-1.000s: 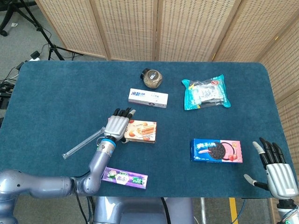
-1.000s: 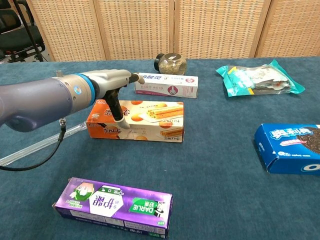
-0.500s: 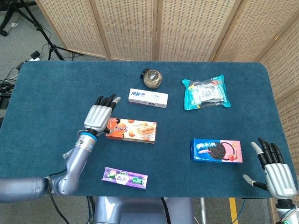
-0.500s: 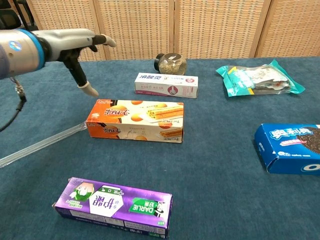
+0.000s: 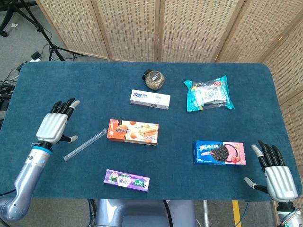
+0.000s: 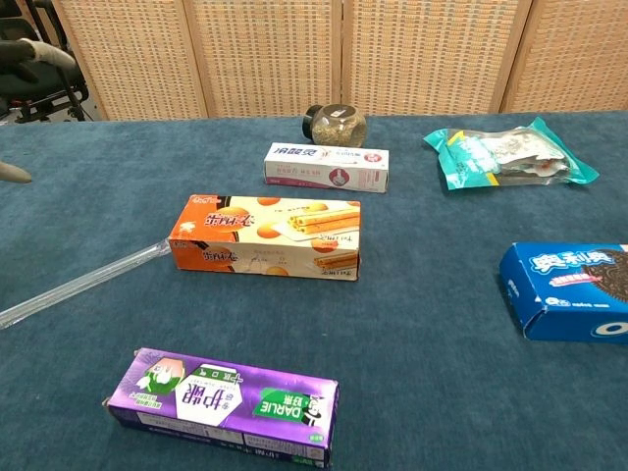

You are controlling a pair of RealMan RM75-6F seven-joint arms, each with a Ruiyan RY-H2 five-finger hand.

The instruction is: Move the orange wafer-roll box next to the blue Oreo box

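The orange wafer-roll box (image 5: 132, 132) (image 6: 265, 236) lies flat near the middle of the blue table. The blue Oreo box (image 5: 218, 152) (image 6: 574, 291) lies to its right, a clear gap between them. My left hand (image 5: 56, 125) hovers far left of the wafer box, fingers spread, holding nothing; only its fingertips (image 6: 37, 51) show at the chest view's left edge. My right hand (image 5: 276, 171) is open at the table's front right corner, right of the Oreo box.
A clear plastic tube (image 5: 85, 144) lies left of the wafer box. A purple box (image 5: 126, 180) sits near the front edge. Behind are a white box (image 5: 150, 99), a round jar (image 5: 153, 79) and a teal snack bag (image 5: 208, 93). Wicker screens stand behind the table.
My left hand lifted off the wafer box's left end and swung away far to the left. The box stayed put. My right hand barely moved.
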